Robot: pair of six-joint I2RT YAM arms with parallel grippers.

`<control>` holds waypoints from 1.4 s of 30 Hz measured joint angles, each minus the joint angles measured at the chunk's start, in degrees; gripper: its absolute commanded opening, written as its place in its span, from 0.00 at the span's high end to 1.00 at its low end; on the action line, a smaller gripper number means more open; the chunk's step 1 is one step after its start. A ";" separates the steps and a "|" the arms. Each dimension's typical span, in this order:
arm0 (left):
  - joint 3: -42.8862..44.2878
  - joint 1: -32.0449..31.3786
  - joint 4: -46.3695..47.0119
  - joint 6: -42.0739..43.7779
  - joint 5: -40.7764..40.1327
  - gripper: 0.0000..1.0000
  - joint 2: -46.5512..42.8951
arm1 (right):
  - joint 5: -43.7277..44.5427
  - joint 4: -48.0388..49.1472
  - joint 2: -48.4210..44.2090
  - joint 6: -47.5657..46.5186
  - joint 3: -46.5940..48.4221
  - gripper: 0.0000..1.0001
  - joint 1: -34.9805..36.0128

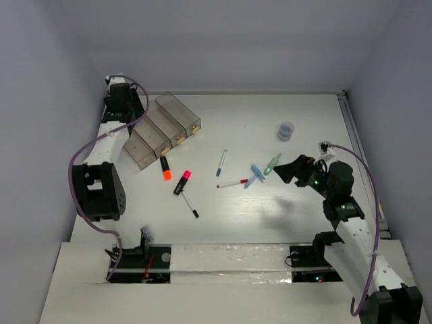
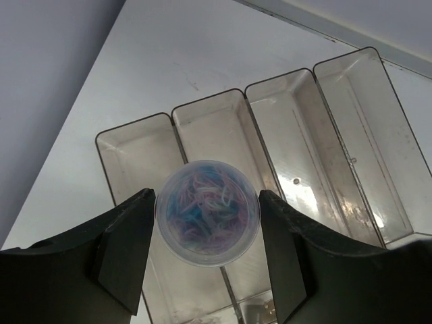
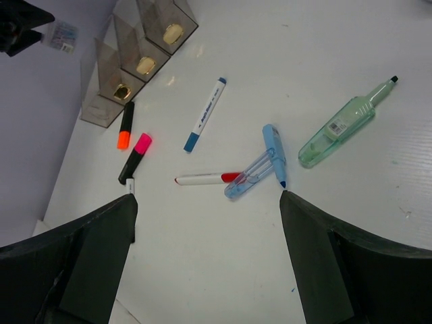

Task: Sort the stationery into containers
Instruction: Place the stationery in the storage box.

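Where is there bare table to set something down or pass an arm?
Bare: the back stretch between the bins and the clear round tub; the strip between the black-tipped pen and the table's near edge. Crowded: mid-table, where the highlighters, blue-tipped pen, red-tipped pen, blue pen-like items and green pen-like bottle lie close together.

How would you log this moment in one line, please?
left tool: holding tub of coloured pieces, near bins | right tool: open, near green pen-like bottle | task: tub not yet binned
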 measured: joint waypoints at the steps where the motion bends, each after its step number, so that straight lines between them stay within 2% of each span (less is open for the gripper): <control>1: 0.00 0.00 0.52 -0.07 0.37 0.76 0.46 | -0.02 0.09 0.00 0.00 0.00 0.08 0.00; 15: 2.69 0.00 3.39 -0.02 1.88 0.74 9.94 | -0.63 2.14 1.01 0.22 -0.76 0.05 0.02; 25: 7.02 0.00 4.04 0.81 1.29 0.72 13.16 | -0.81 2.71 1.11 0.24 -0.76 0.03 0.68; 28: 7.80 0.00 4.07 1.20 0.76 0.65 13.90 | -0.81 2.78 1.11 0.24 -0.76 0.02 0.68; 29: 7.93 0.00 4.13 1.25 0.57 0.59 14.23 | -0.81 2.80 1.11 0.24 -0.76 0.01 0.68; 30: 8.02 0.00 4.11 1.31 0.37 0.45 14.51 | -0.81 2.80 1.11 0.24 -0.76 0.01 0.68; 34: 8.15 0.00 4.11 1.62 -0.07 0.28 15.56 | -0.81 2.84 1.14 0.22 -0.76 0.00 0.68; 40: 8.15 0.00 4.55 1.57 -0.13 0.19 15.58 | -0.79 2.84 1.25 0.24 -0.76 0.00 0.68; 42: 8.15 0.00 4.61 1.31 0.15 0.19 15.50 | -0.79 2.84 1.53 0.24 -0.76 0.00 0.68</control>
